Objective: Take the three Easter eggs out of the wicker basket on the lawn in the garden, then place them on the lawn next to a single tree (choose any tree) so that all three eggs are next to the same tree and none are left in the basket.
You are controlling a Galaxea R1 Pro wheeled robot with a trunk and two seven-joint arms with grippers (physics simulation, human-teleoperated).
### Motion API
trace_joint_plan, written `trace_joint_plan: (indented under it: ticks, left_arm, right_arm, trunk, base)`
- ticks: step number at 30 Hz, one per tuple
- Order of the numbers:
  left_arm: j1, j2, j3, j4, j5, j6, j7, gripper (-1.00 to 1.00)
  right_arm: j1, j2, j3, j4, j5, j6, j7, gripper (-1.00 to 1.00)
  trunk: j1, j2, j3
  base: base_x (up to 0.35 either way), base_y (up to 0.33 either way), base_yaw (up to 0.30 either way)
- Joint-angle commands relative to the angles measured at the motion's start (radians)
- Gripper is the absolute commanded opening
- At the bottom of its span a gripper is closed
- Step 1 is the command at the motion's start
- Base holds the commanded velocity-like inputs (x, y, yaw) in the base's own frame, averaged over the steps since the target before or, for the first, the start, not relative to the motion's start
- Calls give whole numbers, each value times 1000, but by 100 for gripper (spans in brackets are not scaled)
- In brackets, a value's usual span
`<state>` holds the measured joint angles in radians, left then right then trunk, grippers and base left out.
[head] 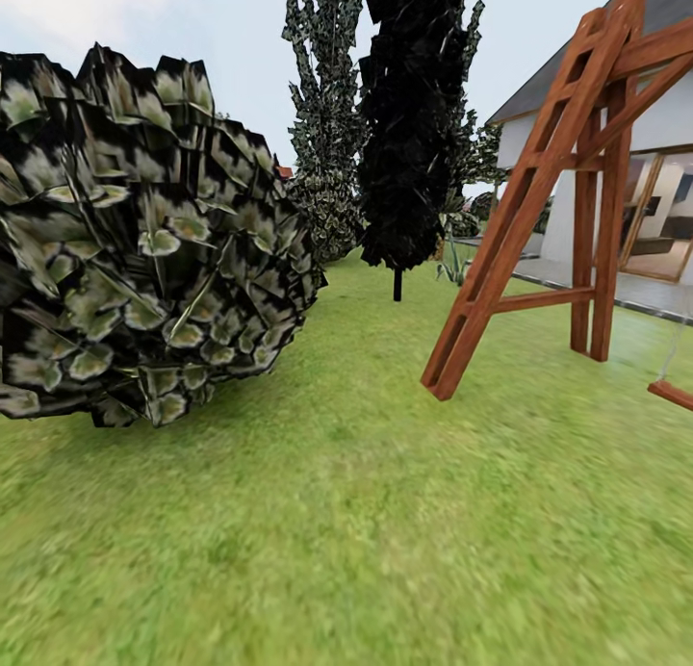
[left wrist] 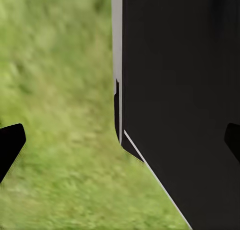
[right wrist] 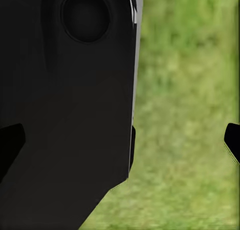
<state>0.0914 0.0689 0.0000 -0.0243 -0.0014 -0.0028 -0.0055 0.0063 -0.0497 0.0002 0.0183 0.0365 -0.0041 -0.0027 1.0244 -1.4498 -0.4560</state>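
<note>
1. Ahead, the lawn (head: 385, 512) stretches between a round dark-green bush (head: 144, 243) on the left and a wooden swing frame (head: 568, 185) on the right.
2. Further back stands a near-black cypress (head: 409, 117), with a white house (head: 664, 137) behind the frame.
3. Left gripper (left wrist: 122, 140): fingertips spread wide over grass, beside the robot's black body (left wrist: 185, 90).
4. Right gripper (right wrist: 122, 140): likewise wide apart, holding nothing.

So the ground here is just the lawn (head: 366, 512), mottled green grass running flat from the foreground back toward the house. Sitting right on it: a big round dark-leaved bush (head: 144, 233) on the left, a narrow near-black cypress (head: 409, 127) further back in the middle, and the reddish wooden swing frame (head: 549, 194) with its legs planted in the grass on the right. Both wrist views catch more of the same grass, but it's pretty blurry, so I can't really tell if anything small is lying there.
</note>
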Motion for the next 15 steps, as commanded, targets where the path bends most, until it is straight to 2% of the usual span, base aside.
trace_joint_plan:
  ticks: [1,4,9,15]
  left_arm:
    - [1,0,0,-2,0,0,-1,100]
    - [1,0,0,-2,0,0,0,100]
    - [1,0,0,-2,0,0,-1,100]
    - [1,0,0,-2,0,0,-1,100]
  right_arm:
    - [0,0,0,0,4,0,0,100]
    - [0,0,1,0,5,0,1,100]
    - [0,-1,1,0,5,0,0,100]
    - [0,-1,0,0,3,0,0,100]
  trunk:
    - [1,0,-1]
    - [1,0,-1]
    - [1,0,-1]
    - [1,0,-1]
  base:
    - [318,0,0]
    - [318,0,-34]
    - [318,0,-155]
    - [318,0,-18]
